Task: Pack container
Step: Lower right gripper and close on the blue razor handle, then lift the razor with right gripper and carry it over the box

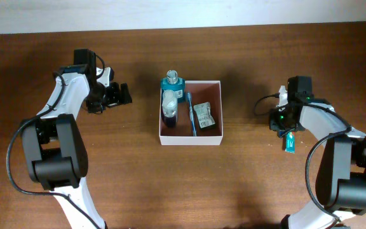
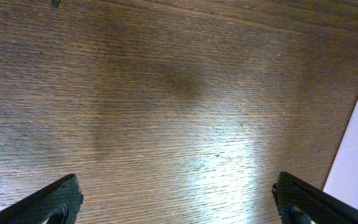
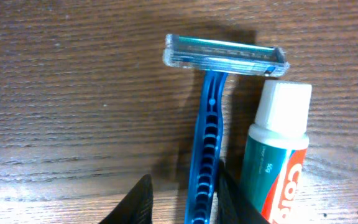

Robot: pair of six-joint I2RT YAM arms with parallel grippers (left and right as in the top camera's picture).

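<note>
Razor (image 3: 207,124) lies toward tabletop's right edge, handle running straight between parted jaws of right tool (image 3: 182,199), not yet clamped; toothpaste (image 3: 278,168) just beside. Container (image 1: 190,141) sits mid-tabletop, leftward of it. Left tool (image 2: 179,199) gapes wide, idle.

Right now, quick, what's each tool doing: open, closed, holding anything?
Left tool: open, holding nothing.
Right tool: partly closed around the blue razor handle; whether it grips yet cannot be told.
</note>
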